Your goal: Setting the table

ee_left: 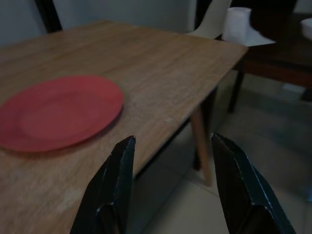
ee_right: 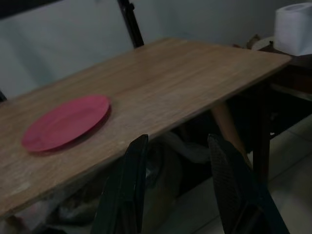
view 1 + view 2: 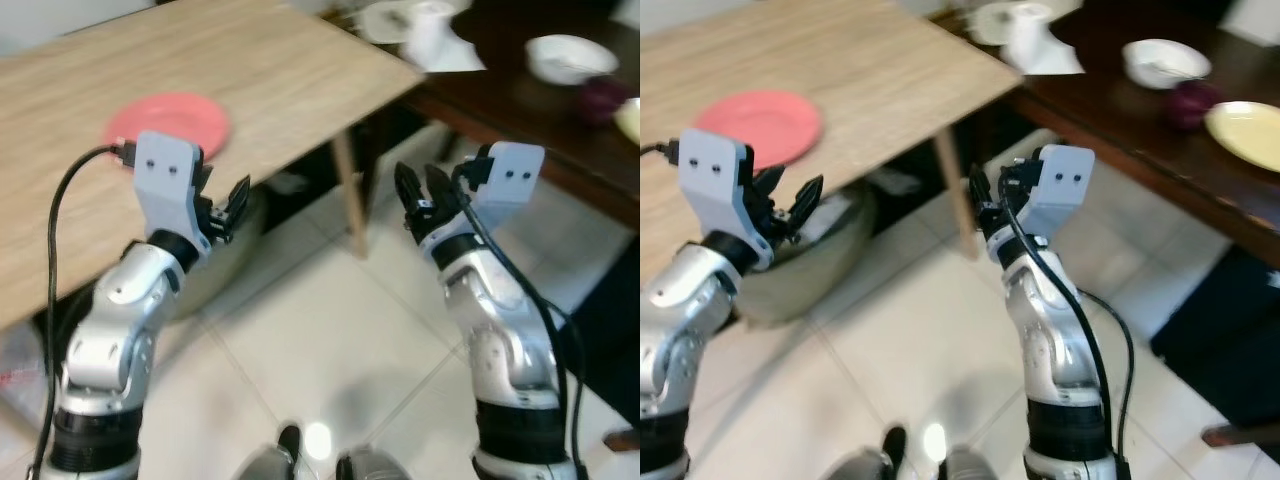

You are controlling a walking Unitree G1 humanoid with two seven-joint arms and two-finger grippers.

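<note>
Left eye view: both arms are raised over the tiled floor [image 3: 330,350] with nothing held; the left gripper [image 3: 228,208] sits just at the near edge of the light wooden counter [image 3: 280,80], its fingers spread, and the right gripper [image 3: 425,195] hangs over open floor to the right of the counter's leg [image 3: 350,195], its fingers also apart. The red plate [image 3: 168,125] lies flat on the counter, close to that near edge. Right eye view: a dark counter [image 3: 1160,150] stands to the far right carrying a white bowl [image 3: 1165,62], a purple object [image 3: 1190,105], a yellow plate [image 3: 1248,135] and a paper roll [image 3: 1032,38]. Left wrist view: the open fingers [image 1: 114,190] point past the counter edge, the red plate lying just beyond them. The risk I see is that a careless reach nudges the plate or clips the edge, since the gripper is level with the board. Right wrist view: spread fingers [image 2: 129,190] face the counter's underside region and leg; swinging across could strike that leg.
</note>
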